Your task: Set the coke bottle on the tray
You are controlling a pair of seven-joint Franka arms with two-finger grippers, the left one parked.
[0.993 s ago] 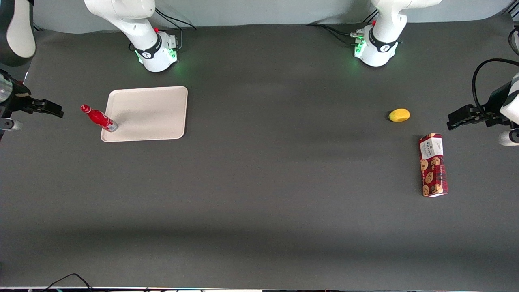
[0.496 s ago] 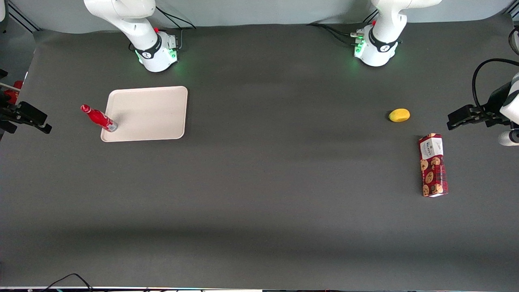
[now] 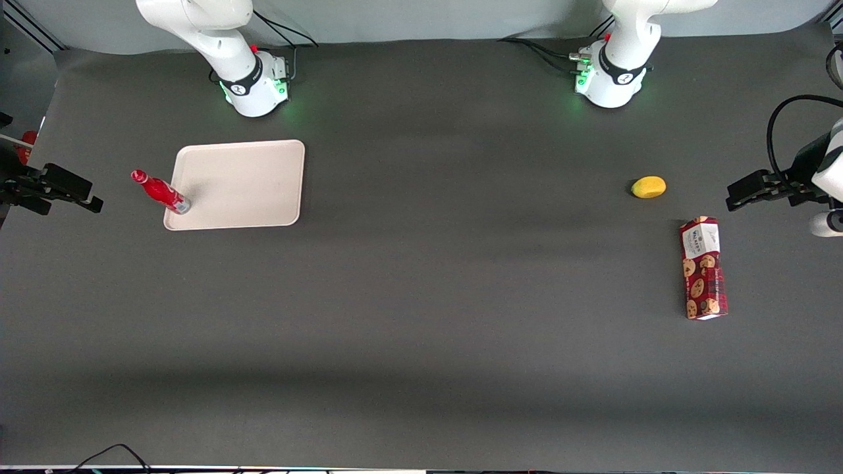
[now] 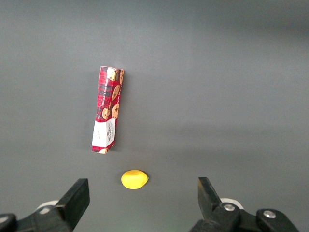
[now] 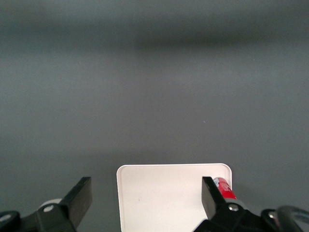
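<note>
The coke bottle (image 3: 160, 191), slim and red with a red cap and silvery base, stands upright with its base at the edge of the cream-beige tray (image 3: 244, 181) toward the working arm's end. My right gripper (image 3: 82, 196) hovers at the working arm's end of the table, apart from the bottle, open and empty. In the right wrist view the gripper (image 5: 146, 193) has its jaws wide apart over the tray (image 5: 164, 198). The bottle (image 5: 223, 187) is partly hidden by one finger (image 5: 212, 195).
A yellow lemon-like fruit (image 3: 649, 187) and a red cookie box (image 3: 703, 268) lie toward the parked arm's end; both show in the left wrist view, the box (image 4: 107, 109) and the fruit (image 4: 134, 179). Two arm bases (image 3: 253, 85) stand farthest from the front camera.
My right gripper drew back toward the table's end and nearer the front camera, then edged slightly back toward the bottle. The arm's upper link has left the view. Bottle and tray have not moved.
</note>
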